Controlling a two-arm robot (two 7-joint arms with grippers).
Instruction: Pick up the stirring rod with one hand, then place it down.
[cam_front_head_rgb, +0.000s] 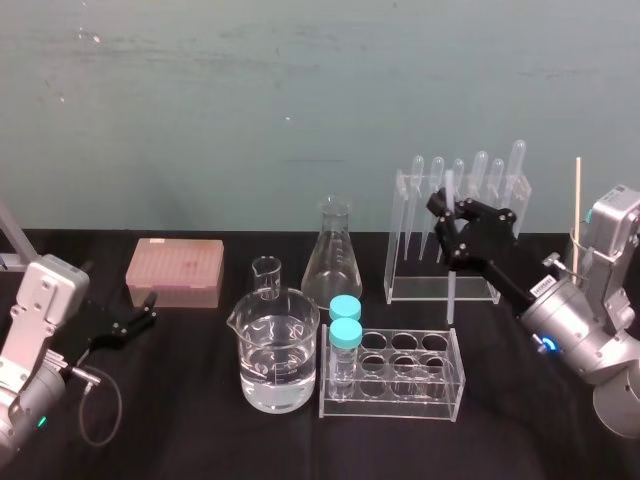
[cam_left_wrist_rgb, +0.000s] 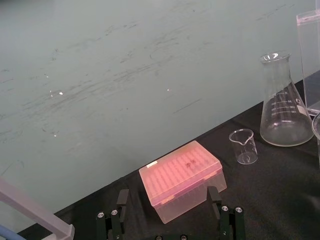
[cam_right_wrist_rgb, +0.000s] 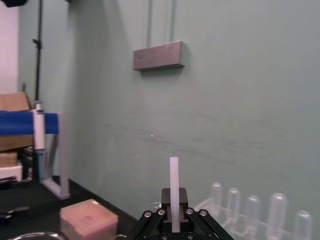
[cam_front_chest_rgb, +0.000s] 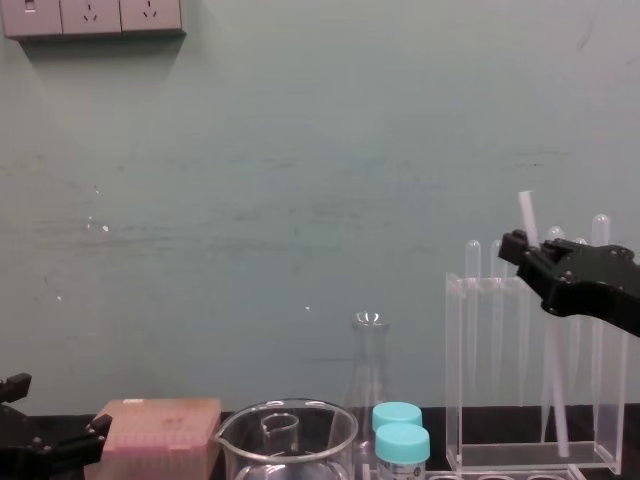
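Flask (cam_front_head_rgb: 334, 265): stood at the beaker's (cam_front_head_rgb: 278, 352) 1 o'clock.
Tip box (cam_front_head_rgb: 175, 272): sat at its 10 o'clock.
Tube rack (cam_front_head_rgb: 400, 406): sat at its 3 o'clock.

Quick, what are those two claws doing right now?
Left gripper: open, empty, near the pink box.
Right gripper: shut on the stirring rod.

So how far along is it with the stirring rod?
Grasp done: the right gripper is shut on the stirring rod, held near upright before the pipette rack. Its lower end sits near the rack's base, so whether it is lifted is unclear. Setting it down is left. The left gripper is parked open by the pink box.
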